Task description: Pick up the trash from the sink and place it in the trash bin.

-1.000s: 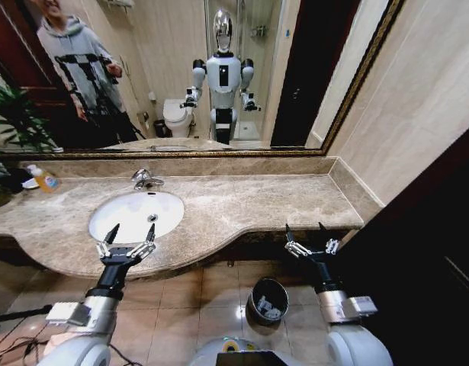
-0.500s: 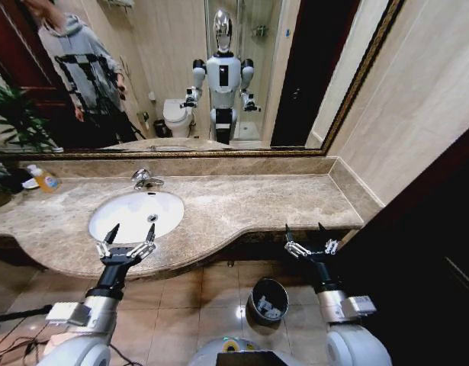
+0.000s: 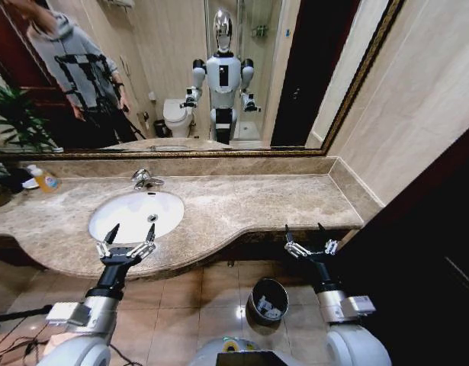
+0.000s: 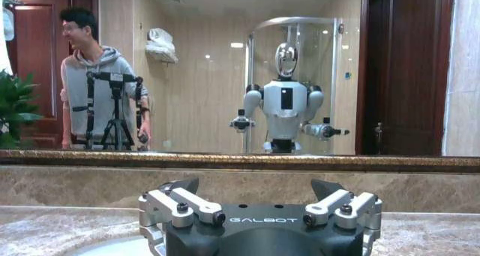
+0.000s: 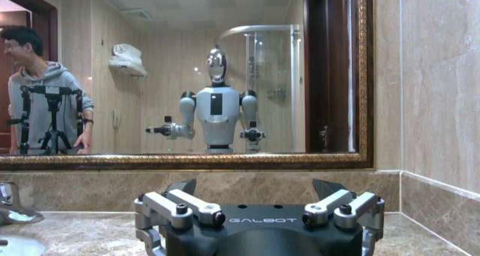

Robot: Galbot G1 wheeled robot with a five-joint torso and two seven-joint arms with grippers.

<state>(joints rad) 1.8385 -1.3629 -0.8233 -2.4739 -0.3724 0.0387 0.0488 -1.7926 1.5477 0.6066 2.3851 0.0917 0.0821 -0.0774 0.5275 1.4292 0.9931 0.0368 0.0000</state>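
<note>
Two grippers: both hover at the front edge of the counter, fingers spread, nothing between them
Left gripper: poised just over the near rim of the sink, fingertips pointing toward the mirror; released and empty; seen from its own wrist camera with both finger pairs wide apart
Right gripper: at the counter's right front edge, well apart from the basin; likewise released and empty; its wrist camera shows the same spread fingers
Sink state: white bowl looks bare from the head view; faucet behind it; no slim items can be made out inside, though the near wall sits partly behind the left gripper
Trash: pale scraps lie at the bottom of the trash bin, which stands on the tiled floor between the two arms, below the counter lip
Progress, as a judgement: the job looks finished or nearly so; a last check of the basin's hidden near side seems all that remains
Bystander item: orange soap bottle at the far left of the countertop; not trash
Risk one: a small piece hidden under the left gripper could be missed; cause, the gripper itself blocks the head camera's line
Risk two: any descent by the left arm could strike the basin rim; cause, fingertips hang right above the hard edge
Risk three: the mirror could mislead aiming; cause, reflected arms read like real ones
</note>
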